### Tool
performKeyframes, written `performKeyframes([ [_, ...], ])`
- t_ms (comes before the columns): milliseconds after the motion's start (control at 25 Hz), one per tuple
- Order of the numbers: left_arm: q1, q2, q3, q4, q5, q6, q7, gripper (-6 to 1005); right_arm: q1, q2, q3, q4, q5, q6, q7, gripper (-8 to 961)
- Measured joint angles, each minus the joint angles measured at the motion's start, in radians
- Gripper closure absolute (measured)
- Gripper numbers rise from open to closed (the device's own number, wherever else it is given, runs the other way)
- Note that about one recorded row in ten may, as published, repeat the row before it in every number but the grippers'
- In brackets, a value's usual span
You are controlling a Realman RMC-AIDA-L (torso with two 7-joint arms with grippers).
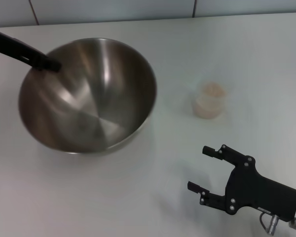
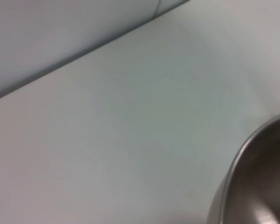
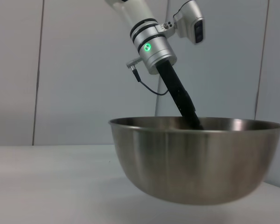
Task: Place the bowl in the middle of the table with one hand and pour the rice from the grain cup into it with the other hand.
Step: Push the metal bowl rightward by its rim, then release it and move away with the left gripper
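Up at the far-left rim, the left gripper (image 1: 48, 63) clamps the stainless-steel bowl (image 1: 89, 96), which the right wrist view shows raised just clear of the white table (image 1: 113, 197). Well to its right stands the clear grain cup (image 1: 209, 100) with its rice (image 1: 212, 89). Nearer the robot than the cup, the right gripper (image 1: 204, 169) hovers with its 2 fingers spread wide, holding nothing.

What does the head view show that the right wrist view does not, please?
Only the head view shows the cup with rice and the open right end effector near the table's front edge. Only the right wrist view shows the left arm's silver wrist with its green light. Both show the bowl with the left end effector at its rim.
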Motion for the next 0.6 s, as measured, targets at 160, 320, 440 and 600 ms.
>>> performKeyframes([
  [160, -0.014, -0.040, 0.016, -0.006, 0.004, -0.027, 0.007, 988, 0.003, 0.001, -0.001, 0.000, 0.000, 0.000, 0.002, 160],
  [320, -0.028, -0.082, 0.058, -0.014, 0.005, -0.093, 0.008, 988, 0.003, 0.001, -0.001, 0.000, 0.000, -0.001, 0.003, 159],
  [440, -0.034, -0.102, 0.069, -0.024, 0.002, -0.116, 0.010, 988, 0.003, 0.001, -0.003, 0.000, 0.000, -0.003, 0.003, 159],
  [600, -0.038, -0.118, 0.071, -0.026, 0.003, -0.140, 0.011, 987, 0.011, 0.001, -0.003, 0.005, 0.000, -0.004, 0.004, 159],
])
